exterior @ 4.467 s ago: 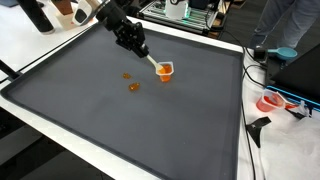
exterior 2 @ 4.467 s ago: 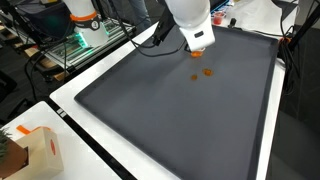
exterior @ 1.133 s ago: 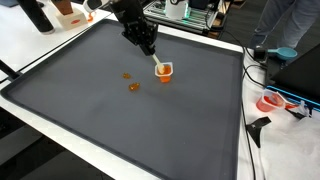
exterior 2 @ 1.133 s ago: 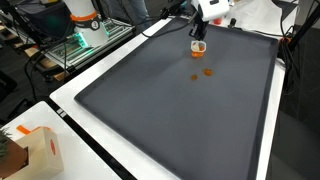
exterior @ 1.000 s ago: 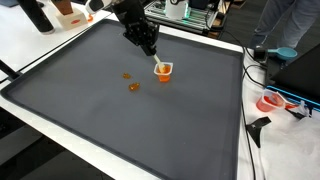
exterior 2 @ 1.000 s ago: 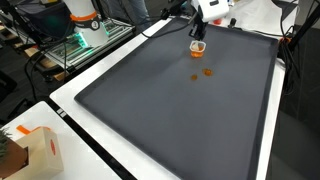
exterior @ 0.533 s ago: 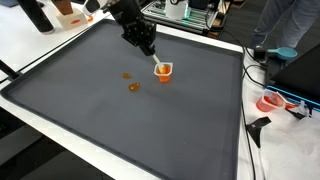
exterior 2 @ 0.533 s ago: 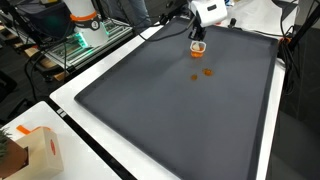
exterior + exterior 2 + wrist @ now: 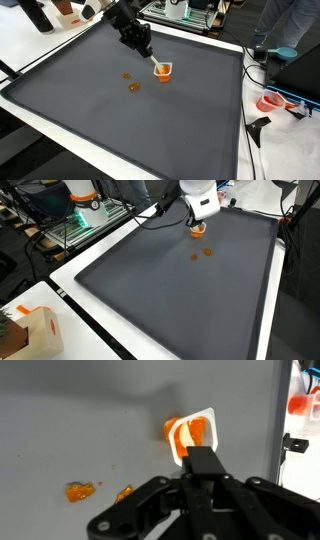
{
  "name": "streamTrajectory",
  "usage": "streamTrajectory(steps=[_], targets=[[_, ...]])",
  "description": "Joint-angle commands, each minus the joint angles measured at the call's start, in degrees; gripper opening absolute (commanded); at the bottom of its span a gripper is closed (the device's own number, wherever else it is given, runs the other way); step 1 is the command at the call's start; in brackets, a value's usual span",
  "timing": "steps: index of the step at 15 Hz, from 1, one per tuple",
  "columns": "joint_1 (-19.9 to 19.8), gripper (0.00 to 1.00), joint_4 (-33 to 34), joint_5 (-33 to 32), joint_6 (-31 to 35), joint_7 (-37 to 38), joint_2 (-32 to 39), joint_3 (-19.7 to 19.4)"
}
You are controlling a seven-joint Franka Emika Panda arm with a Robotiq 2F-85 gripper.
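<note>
fingers (image 9: 200,460) closed on white spoon handle, tip in orange cup (image 9: 190,432); mat (image 9: 120,130) edge near, middle open

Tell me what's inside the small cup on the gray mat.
Orange contents show inside the cup. The pincer covers its near edge in the wrist view, so how much it holds is hidden.

A small, pale cup (image 9: 165,70) stands upright on the dark mat (image 9: 150,125), toward the mat's far edge in an exterior view. Its inside is orange, and in the wrist view its rim looks squarish. Near the cup but apart from it, a larger orange scrap (image 9: 134,87) and a smaller orange scrap (image 9: 127,75) lie flat, close together.
</note>
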Motion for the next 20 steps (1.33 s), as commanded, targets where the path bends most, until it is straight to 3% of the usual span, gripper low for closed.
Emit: streamTrajectory(steps=[1,20], targets=[[-1.64,0.03,0.24,2.94,-1.88,-3.04,1.39,0.81],[-4.64,0.03,1.73,12.64,-8.38,-10.46,4.46,-0.42]])
